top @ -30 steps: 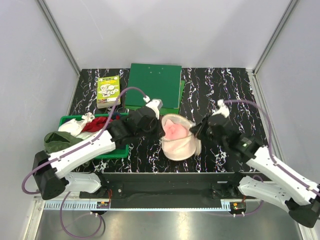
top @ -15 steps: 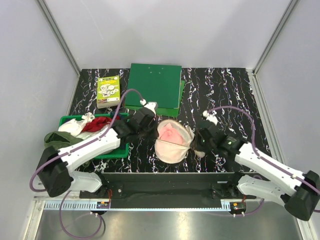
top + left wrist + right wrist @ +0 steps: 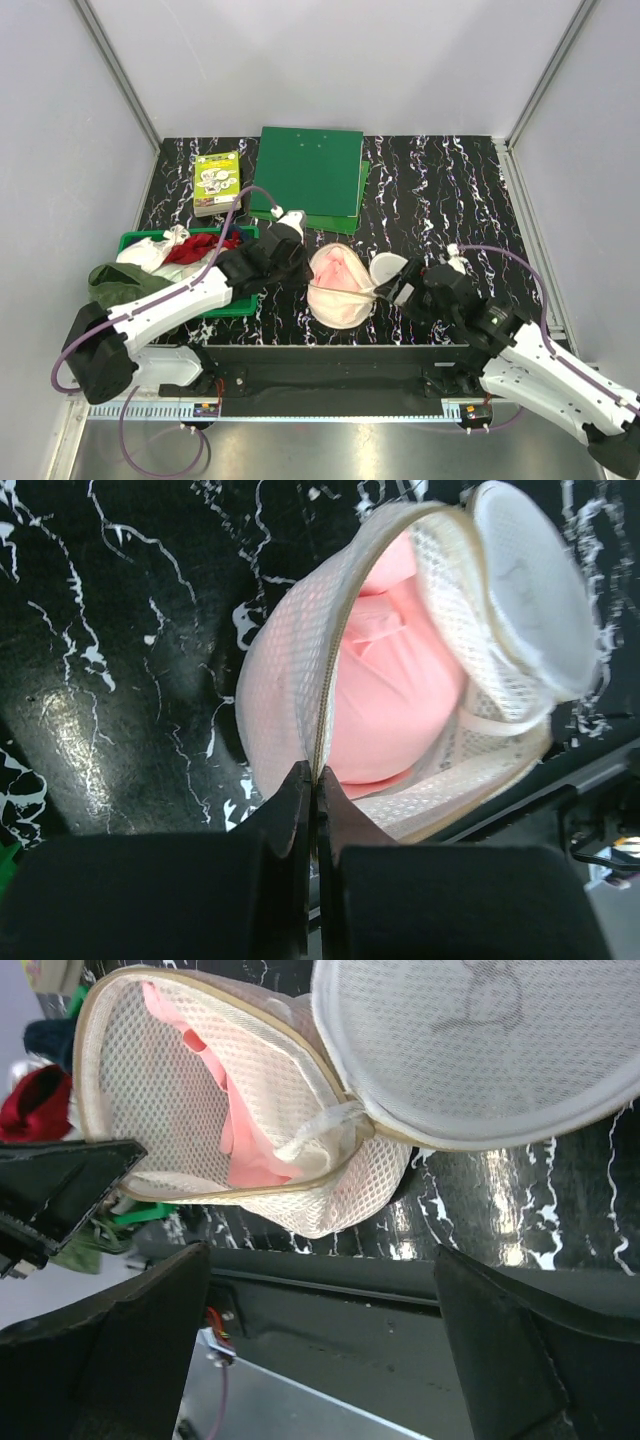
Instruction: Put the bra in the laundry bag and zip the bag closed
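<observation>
Top external view: the bra (image 3: 336,268) sits in the unzipped bag (image 3: 335,308) near the bench's (image 3: 450,190) front edge. Since a second ago the right hand (image 3: 393,291) has let go, jaws spread wide, and drawn back; the lid (image 3: 388,267) has flopped rightward. The left hand (image 3: 311,778) stays clenched on the bag's zip rim.

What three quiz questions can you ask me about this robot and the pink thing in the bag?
1. True or false: the laundry bag is zipped shut.
2. Where is the pink bra? A) in the green basket B) inside the laundry bag C) on the green board
3. Fill in: the ___ arm's jaws stand wide open, holding nothing.

Key: 1 false, its lid hangs open; 2 B; 3 right.
</observation>
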You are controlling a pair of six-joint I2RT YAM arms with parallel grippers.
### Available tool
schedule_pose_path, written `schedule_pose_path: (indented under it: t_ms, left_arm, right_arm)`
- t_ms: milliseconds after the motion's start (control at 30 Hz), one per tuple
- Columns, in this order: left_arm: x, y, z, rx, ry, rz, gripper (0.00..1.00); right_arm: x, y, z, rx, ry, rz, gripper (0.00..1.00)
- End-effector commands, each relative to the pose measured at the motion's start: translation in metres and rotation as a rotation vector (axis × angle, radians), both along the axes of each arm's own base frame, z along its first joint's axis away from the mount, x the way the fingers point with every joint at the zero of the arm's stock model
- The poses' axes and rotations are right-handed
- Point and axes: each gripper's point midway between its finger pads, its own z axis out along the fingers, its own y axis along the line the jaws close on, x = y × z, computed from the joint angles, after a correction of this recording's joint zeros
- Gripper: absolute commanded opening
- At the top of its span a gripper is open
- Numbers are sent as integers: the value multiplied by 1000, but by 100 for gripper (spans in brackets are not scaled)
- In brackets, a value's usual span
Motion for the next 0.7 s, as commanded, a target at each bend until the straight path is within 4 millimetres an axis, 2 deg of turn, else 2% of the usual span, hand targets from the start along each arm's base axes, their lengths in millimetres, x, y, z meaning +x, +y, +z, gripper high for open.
schedule_pose_path:
  t_ms: [0, 100, 167, 200, 233, 300, 333, 400, 433, 600, 667]
  left_arm:
    - [6, -7, 24, -88, -60, 4, 0]
    - [4, -8, 25, -95, -55, -4, 0]
    - [2, -9, 24, -97, -51, -10, 0]
    - [1, -8, 23, -97, -49, -11, 0]
    - [0, -8, 22, -97, -46, -13, 0]
    - [-2, -7, 20, -95, -40, -14, 0]
    - [-3, -8, 20, -97, -40, -16, 0]
    - [-3, -9, 19, -98, -38, -17, 0]
    - [-3, -10, 20, -103, -38, -22, 0]
    - [-6, -11, 24, -106, -49, -41, 0]
    - [-7, -8, 24, -100, -59, -40, 0]
  right_arm:
    - [6, -17, -13, 91, 58, -232, 100]
    - [17, -34, -25, 127, 34, -387, 100]
    - [22, -36, -33, 144, 26, -424, 100]
    - [27, -30, -30, 180, 13, -419, 100]
    - [27, -29, -35, 178, 24, -424, 100]
    - [31, -31, -50, 142, 51, -453, 100]
    - [31, -34, -65, 96, 73, -463, 100]
    - [44, -33, -69, 109, 36, -478, 100]
    - [44, -38, -85, 74, 50, -489, 100]
    - [67, -45, -78, 42, -68, -509, 97]
    - [72, -56, -75, 15, -116, -552, 86]
